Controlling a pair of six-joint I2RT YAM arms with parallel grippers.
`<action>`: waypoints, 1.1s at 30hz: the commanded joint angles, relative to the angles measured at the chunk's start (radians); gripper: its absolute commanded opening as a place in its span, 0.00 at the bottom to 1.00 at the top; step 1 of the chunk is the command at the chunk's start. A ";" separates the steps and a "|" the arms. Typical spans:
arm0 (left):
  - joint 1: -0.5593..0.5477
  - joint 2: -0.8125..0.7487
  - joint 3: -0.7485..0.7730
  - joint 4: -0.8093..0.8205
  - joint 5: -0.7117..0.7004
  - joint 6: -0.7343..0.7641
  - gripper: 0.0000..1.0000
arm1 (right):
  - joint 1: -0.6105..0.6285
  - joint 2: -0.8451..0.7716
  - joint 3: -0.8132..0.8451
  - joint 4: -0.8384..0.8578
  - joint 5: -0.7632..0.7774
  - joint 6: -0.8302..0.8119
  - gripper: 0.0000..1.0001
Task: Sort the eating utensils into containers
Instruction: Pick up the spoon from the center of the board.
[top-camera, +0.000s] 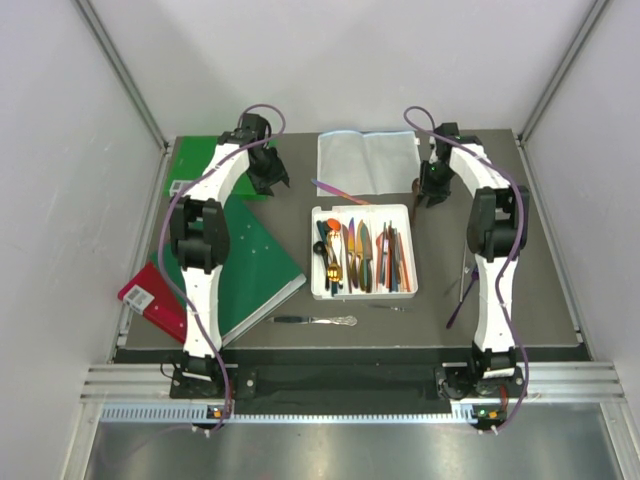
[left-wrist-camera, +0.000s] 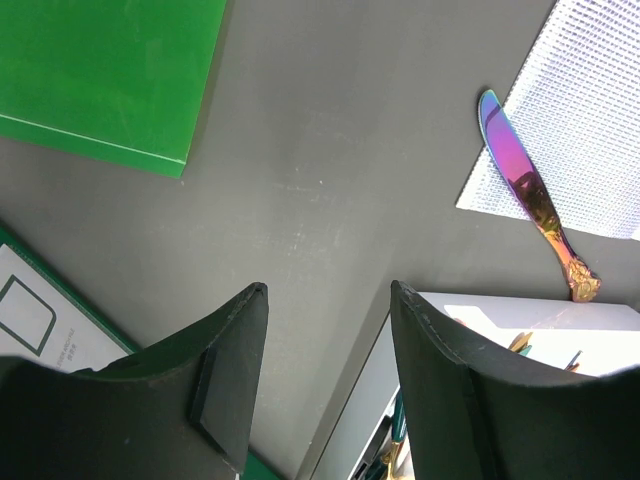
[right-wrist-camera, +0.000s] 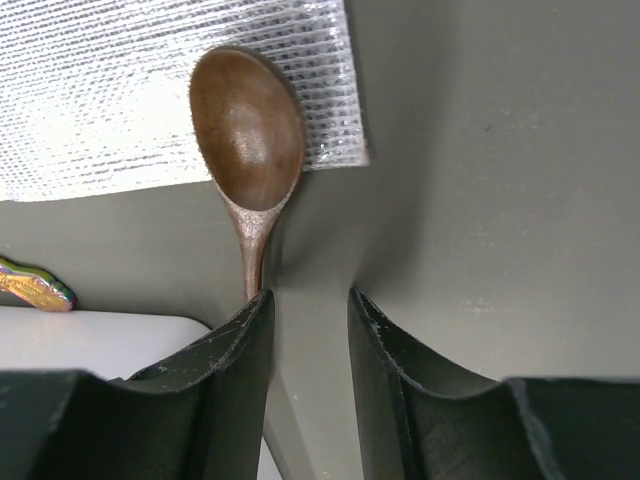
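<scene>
Where the table meets the arm bases, a silver knife (top-camera: 315, 320) lies on the dark surface, just in front of the white tray (top-camera: 365, 294). Further back, the tray's long compartments hold a row of utensils (top-camera: 362, 255) in gold, orange, teal and black. Two thin sticks (top-camera: 463, 282) lie well to its right, too slim to identify. Green books (top-camera: 255, 260) and a red one (top-camera: 148, 293) sit to its left.

Beyond the tray, both arms reach to the far side. The left gripper (top-camera: 268, 178) hangs over bare table. Its wrist view shows the left gripper (left-wrist-camera: 328, 290) with jaws spread wide and nothing between them. The right gripper (top-camera: 430, 192) is just past the tray's far right corner. In its wrist view the right gripper (right-wrist-camera: 310, 295) has jaws only narrowly apart, with bare table in the gap. A brown wooden spoon (right-wrist-camera: 247, 125) runs its handle under one fingertip (right-wrist-camera: 258, 305) rather than between the two, so it is not clamped.

Farthest back lies a white mesh sheet (top-camera: 368, 160). The spoon's bowl rests on its corner, a detail the overhead view barely resolves. The left wrist view alone shows clearly the iridescent knife (left-wrist-camera: 525, 185), its blade on the sheet's edge and its gold handle reaching the tray's rim.
</scene>
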 joint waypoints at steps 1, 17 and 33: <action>-0.005 -0.021 0.045 -0.008 0.003 -0.011 0.57 | 0.024 -0.014 0.014 0.033 -0.001 0.005 0.36; -0.006 -0.006 0.056 -0.015 0.003 -0.012 0.57 | 0.024 -0.057 0.098 0.031 -0.020 0.038 0.35; -0.006 0.005 0.062 -0.025 -0.005 0.003 0.57 | 0.055 0.027 0.149 -0.013 -0.011 0.031 0.35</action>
